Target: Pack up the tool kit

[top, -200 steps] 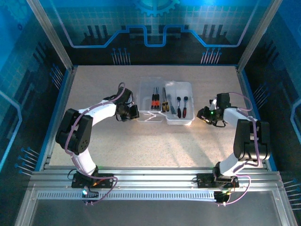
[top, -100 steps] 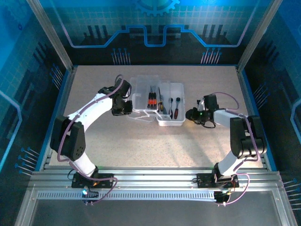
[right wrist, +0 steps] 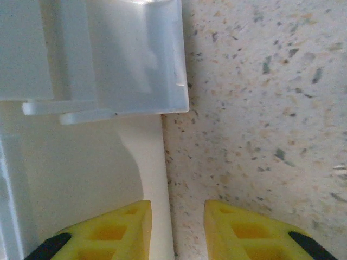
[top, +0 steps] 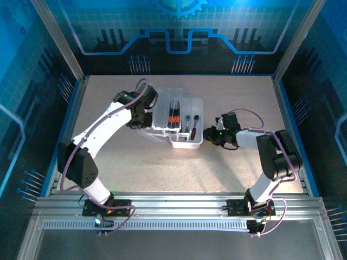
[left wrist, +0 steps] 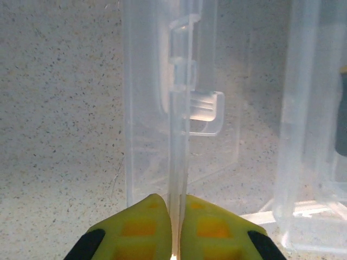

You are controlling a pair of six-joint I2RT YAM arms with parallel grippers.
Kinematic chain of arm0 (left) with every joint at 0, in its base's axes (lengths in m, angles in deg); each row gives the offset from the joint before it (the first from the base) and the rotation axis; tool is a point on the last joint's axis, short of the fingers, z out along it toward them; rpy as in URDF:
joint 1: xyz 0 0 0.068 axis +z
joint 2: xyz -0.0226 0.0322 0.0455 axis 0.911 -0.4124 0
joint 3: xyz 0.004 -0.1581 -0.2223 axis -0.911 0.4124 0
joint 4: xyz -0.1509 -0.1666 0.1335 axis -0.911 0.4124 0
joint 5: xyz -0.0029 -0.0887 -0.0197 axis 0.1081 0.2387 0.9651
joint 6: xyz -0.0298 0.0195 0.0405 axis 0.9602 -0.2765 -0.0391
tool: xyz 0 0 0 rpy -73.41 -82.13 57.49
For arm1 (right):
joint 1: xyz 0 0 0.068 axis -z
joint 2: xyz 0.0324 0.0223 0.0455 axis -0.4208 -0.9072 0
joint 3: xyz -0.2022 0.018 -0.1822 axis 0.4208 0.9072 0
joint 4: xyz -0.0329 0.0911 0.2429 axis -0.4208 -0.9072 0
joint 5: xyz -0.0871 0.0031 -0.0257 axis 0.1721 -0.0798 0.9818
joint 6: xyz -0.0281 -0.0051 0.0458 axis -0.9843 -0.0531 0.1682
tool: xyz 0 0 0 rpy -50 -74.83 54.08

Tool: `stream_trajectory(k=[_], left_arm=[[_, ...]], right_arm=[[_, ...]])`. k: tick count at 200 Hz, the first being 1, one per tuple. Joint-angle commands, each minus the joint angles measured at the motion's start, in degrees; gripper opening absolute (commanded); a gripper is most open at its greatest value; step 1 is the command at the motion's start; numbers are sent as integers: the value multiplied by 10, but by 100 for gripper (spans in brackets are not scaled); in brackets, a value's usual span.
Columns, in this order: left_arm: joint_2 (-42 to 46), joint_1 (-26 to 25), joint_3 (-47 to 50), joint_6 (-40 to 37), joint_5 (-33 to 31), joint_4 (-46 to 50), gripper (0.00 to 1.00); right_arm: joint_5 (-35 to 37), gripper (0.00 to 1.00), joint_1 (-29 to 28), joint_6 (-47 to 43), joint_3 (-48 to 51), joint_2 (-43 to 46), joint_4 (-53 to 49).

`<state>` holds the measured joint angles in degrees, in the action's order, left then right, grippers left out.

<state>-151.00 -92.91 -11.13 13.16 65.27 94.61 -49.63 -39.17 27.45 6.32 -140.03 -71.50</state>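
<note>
The tool kit's clear case [top: 186, 143] sits mid-table with screwdrivers [top: 173, 116] and two ratchet tools [top: 191, 122] in its tray. Its lid [top: 161, 108] stands raised on the left side. My left gripper [top: 145, 118] is shut on the lid's thin edge [left wrist: 175, 162], just below the latch tab [left wrist: 207, 106]; the yellow fingers [left wrist: 142, 227] pinch the plastic. My right gripper [top: 209, 134] is at the case's right side. In the right wrist view it [right wrist: 177, 230] stands open, a white strip of the case [right wrist: 153, 173] lying against its left finger, with the case corner [right wrist: 135, 59] ahead.
The speckled tabletop [top: 162, 168] spreads round the case. Blue-lit walls and metal posts [top: 58, 43] fence the table. The aluminium rail [top: 173, 208] with both arm bases runs along the near edge.
The case has slid left and nearer. Its lid, lying flat before, has swung up. Both grippers have moved left with it, the right one following the case's right side.
</note>
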Motion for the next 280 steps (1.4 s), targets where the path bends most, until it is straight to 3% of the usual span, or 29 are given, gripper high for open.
stream_trajectory(k=[1, 53, 138, 182, 227, 248, 280], left_arm=[[3, -55, -53, 8, 98, -23, 0], [-26, -105, -106, 28, 108, -6, 13], [-130, -171, -263, 17, 119, 41, 21], [-140, -175, -296, 17, 97, 40, 26], [-136, -139, -280, 28, 7, 45, 53], [-140, -107, -267, 29, -3, 40, 76], [-179, -71, -273, 12, 12, 39, 90]], right_arm=[[-31, 33, -35, 32, 7, -18, 68], [-32, 32, -45, 40, 9, -18, 79], [-32, 32, -41, 47, 23, -1, 89], [-28, 32, -24, 33, 32, 30, 64], [-24, 33, -8, 15, 45, 66, 34], [-15, 37, -5, -1, 46, 89, 7], [0, 47, 2, -27, 41, 122, -33]])
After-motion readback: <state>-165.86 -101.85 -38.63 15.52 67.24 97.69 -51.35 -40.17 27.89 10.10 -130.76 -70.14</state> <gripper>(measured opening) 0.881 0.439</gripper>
